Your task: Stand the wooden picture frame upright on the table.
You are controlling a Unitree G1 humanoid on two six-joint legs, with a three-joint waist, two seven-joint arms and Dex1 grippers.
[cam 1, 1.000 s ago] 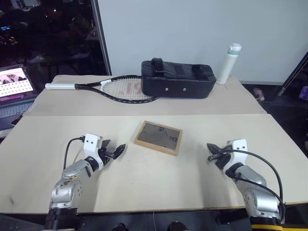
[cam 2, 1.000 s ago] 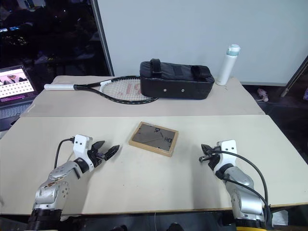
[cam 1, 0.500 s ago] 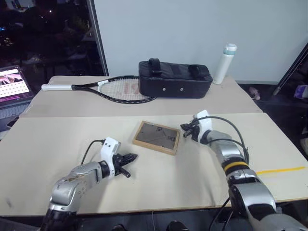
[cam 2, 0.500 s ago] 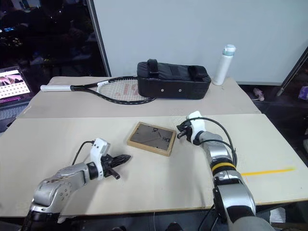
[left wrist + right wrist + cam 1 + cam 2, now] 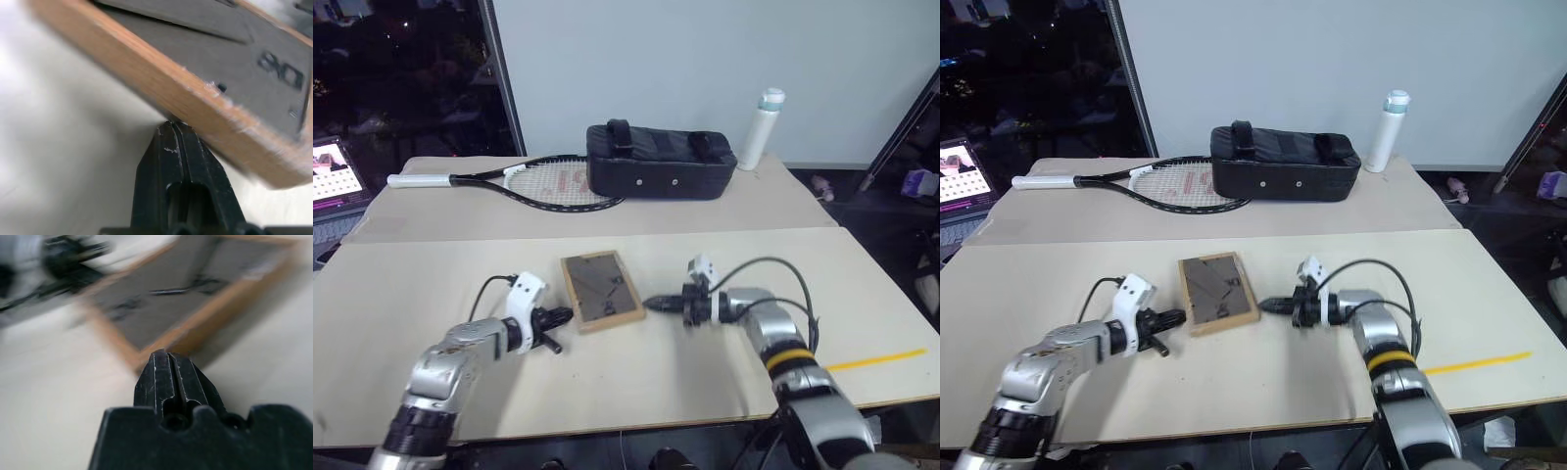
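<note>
Left eye view: the small light-wood picture frame (image 5: 600, 291), swung round since a second ago, lies back-up on the pale beige tabletop (image 5: 705, 382), squeezed between the left gripper (image 5: 558, 316) and right gripper (image 5: 656, 305), both pressed together — ready for tipping upright.

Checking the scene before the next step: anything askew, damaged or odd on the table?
Nothing damaged or spilled. The small light-wood picture frame lies flat, dark back board up, on the pale beige table, not yet upright. The shut left gripper and shut right gripper sit at its opposite edges.
</note>
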